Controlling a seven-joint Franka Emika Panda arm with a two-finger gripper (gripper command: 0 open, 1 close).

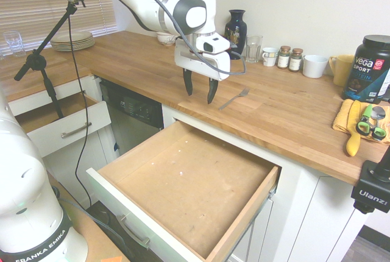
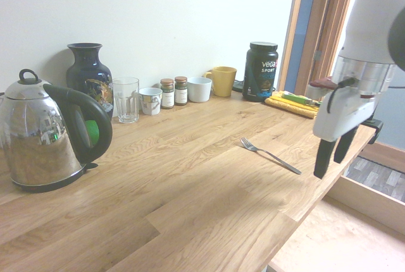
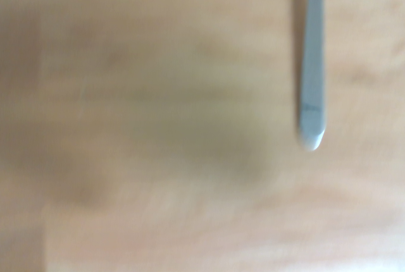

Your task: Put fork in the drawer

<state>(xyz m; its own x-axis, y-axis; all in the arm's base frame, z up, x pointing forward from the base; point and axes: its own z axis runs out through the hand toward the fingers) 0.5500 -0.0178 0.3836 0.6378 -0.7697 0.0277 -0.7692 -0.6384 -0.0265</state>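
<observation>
Desk [image 1: 286, 100]: wooden, running along the wall; it carries the task's item. Drawer [image 1: 189, 186]: pulled out below the front edge of the desk, on the same side as the gripper's approach, its wooden bottom exposed.

Gripper [image 1: 200, 93]: fingers spread, nothing between them. It hangs above the desk near the front edge, fingers pointing down. It is the only gripper on the rig, so no choice of arm arises.

Fork [image 2: 271, 155]: lying flat on the desk, apart from the gripper and unheld. Its long axis runs obliquely to the front edge; the handle end points toward that edge and the drawer side, the tines [image 2: 247, 143] toward the wall side. In the first exterior view the fork lies just to the picture's right of the fingers. The handle end is the nearer part; the tines are farther off. The wrist view shows the handle [image 3: 312, 76] with its rounded end, offset from the middle of that picture.

Assessment: the pick is not yet made. The coming move appears to require a short sideways shift toward the fork, then a descent with the fingers set across the handle, closing on its narrow width. Risk noted: if lowered without that shift, the fingers would likely meet bare wood beside the handle.
</observation>
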